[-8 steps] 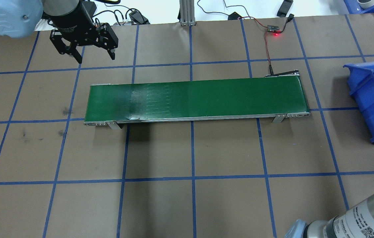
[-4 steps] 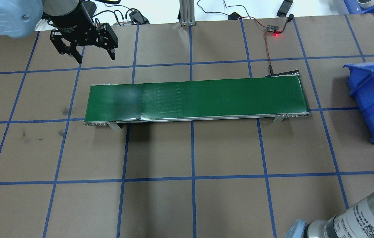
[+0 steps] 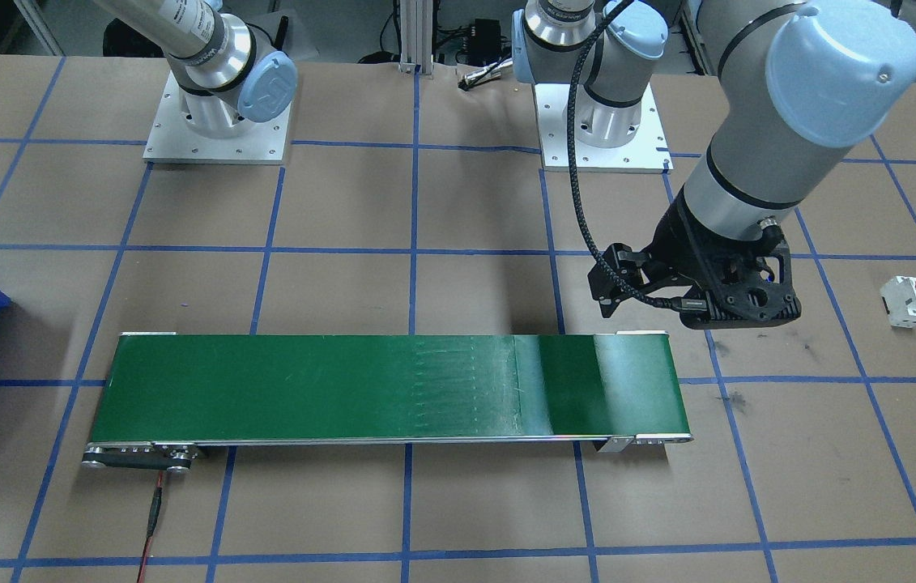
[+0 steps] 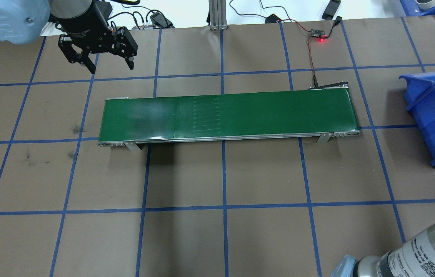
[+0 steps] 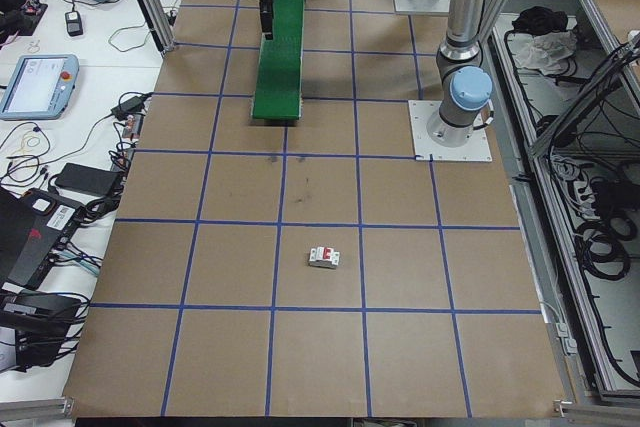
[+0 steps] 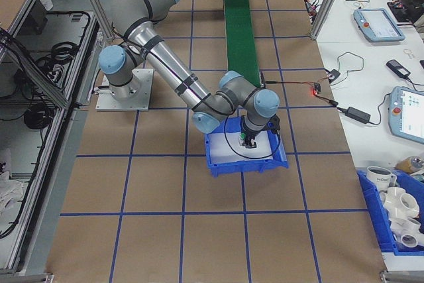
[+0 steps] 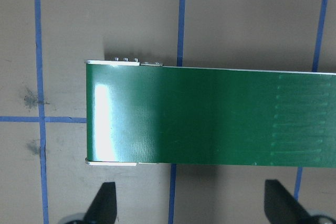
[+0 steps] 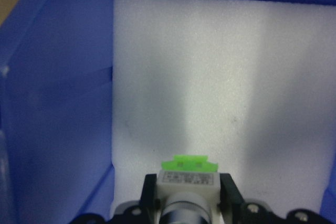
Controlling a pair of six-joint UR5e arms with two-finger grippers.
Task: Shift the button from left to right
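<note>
**Button held over blue bin; left gripper idle by conveyor**

Button (image 8: 187, 174): right wrist view. Green end forward, white labelled body clamped between the two dark fingers (image 8: 229, 193) of the right gripper (image 8: 187, 195). White foam pad (image 8: 210, 72) lies ahead of the fingertips; blue bin (image 8: 58, 82) wall rises on the gripper's left.

Right side view. Right gripper (image 6: 248, 141) points down inside the blue bin (image 6: 246, 162), a small white item at its tip; bin sits just past the green conveyor (image 6: 240, 28) end.

Overhead view. Left gripper (image 4: 111, 66) hangs with fingers spread wide and nothing between them, just beyond the conveyor's (image 4: 228, 114) left end corner. Blue bin (image 4: 427, 115) at the far right edge; only a dark tip of the right gripper shows inside it.

Left wrist view. Two dark fingertips (image 7: 103, 203) stand well apart, nothing between them, conveyor end (image 7: 210, 116) ahead of them.

Front view. Left gripper body (image 3: 700, 283) hovers near the conveyor's end; circuit breaker (image 3: 908, 300) stands well to its outer side on the brown table (image 3: 458, 518).
</note>
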